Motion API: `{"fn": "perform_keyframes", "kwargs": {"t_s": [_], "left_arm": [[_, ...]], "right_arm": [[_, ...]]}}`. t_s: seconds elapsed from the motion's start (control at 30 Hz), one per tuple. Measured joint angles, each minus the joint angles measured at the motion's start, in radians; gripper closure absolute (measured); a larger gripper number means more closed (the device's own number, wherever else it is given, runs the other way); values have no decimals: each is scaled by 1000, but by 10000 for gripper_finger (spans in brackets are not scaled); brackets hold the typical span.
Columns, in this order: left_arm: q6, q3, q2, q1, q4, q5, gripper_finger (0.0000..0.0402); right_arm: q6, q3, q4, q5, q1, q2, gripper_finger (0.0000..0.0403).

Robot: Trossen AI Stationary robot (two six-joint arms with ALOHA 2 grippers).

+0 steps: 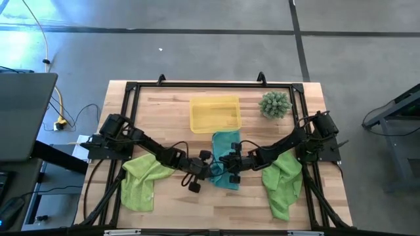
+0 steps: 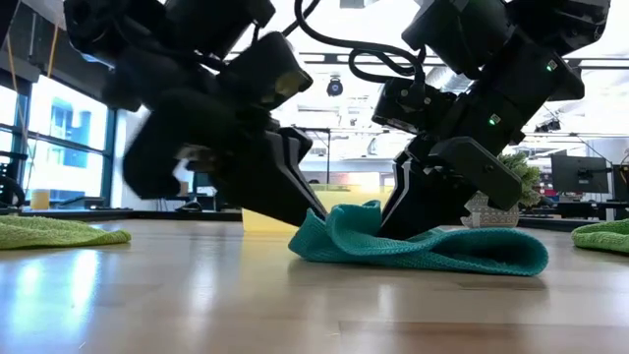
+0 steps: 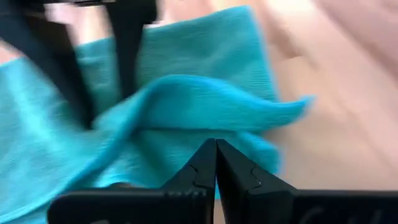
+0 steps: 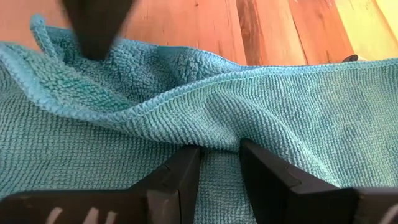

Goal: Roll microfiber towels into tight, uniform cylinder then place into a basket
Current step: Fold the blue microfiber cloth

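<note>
1. My right end effector (image 4: 219,163) is at the teal towel (image 1: 226,159) in the middle of the table (image 1: 170,111). Its fingers (image 4: 180,171) stand partly open, at a raised ridge of the cloth, with nothing pinched between them.
2. My left end effector (image 3: 216,163) has its fingers pressed together. The tips rest at the edge of a fold of the same towel; I cannot tell whether any cloth is caught between them.
3. The teal towel is not yet a cylinder. It lies rumpled on the table, one edge lifted and curled over into a loose hump (image 2: 354,221), the remainder spread flat toward the right arm's side. The weave is fine and ribbed on one face, fluffier on the turned-up face, with a stitched hem along the border.
4. One lime-green towel (image 1: 141,180) lies crumpled under my left arm near the table's left edge. A second lime-green towel (image 1: 283,180) lies crumpled under my right arm near the right edge. Both are well apart from the teal towel.
5. Beyond the teal towel, just past its far end, sits the yellow basket (image 1: 214,113), translucent with low walls. No towel is in it.
6. A spiky green plant (image 1: 275,104) stands near the far right corner, beside the basket.
</note>
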Motion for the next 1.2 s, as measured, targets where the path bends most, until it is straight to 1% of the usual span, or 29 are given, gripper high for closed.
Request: {"fn": "perform_keyframes", "kwargs": {"t_s": [0.2,0.3,0.37,0.43,0.6,0.67,0.77,0.9,1.1,1.2], "left_arm": [[-1,0,0,-20,-1,133,401],[-1,0,0,-32,-1,227,401],[-1,0,0,-42,-2,265,401],[-1,0,0,-49,-22,251,401],[-4,0,-41,-50,-117,39,401],[-34,0,-52,-50,-127,-7,401],[-117,4,-72,-52,-131,-7,400],[-183,15,-76,-59,-137,43,382],[-202,28,-76,-90,-135,36,324],[-202,28,-76,-100,-134,5,294]], "right_arm": [[0,0,0,0,0,0,291],[0,0,0,0,0,0,291],[0,0,0,0,0,0,291],[0,0,0,0,0,0,291],[0,0,0,0,0,0,291],[0,0,0,0,0,0,291],[0,0,-1,0,0,0,291],[0,0,0,0,0,0,291],[0,0,0,0,0,0,291],[0,0,0,0,0,0,291]]}}
